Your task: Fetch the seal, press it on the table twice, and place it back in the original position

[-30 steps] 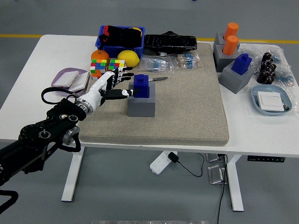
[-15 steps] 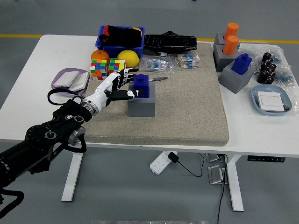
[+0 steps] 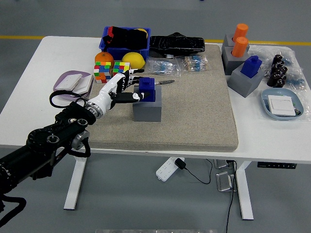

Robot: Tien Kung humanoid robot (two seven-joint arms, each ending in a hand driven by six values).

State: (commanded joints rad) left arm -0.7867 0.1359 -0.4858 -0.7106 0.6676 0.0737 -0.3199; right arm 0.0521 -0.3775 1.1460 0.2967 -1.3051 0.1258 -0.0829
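Since a second ago my left hand (image 3: 118, 87) has crept across from beside the grey holder until it sits right against the blue seal, and over the last half second it has barely moved, which I take to mean the reach is over and the grasp is about to begin. My fingers (image 3: 132, 77) are spread and only loosely curled, the thumb lying along the near left face of the blue block-shaped seal (image 3: 147, 89) and the others fanned beside its top left corner; they look to be touching or just short of it, but they are not clamped on it, so I hold nothing yet. The seal stands upright in its square grey holder block (image 3: 147, 110), unlifted, on the beige felt mat (image 3: 194, 111) that covers the middle of the white table (image 3: 43, 73). Just behind my hand are two colourful puzzle cubes (image 3: 111, 71), close enough that I should close inward, not sweep back. A second blue seal in a grey holder (image 3: 250, 66) stands well apart at the right. The pressing and the return are all undone. My right hand is not in view.
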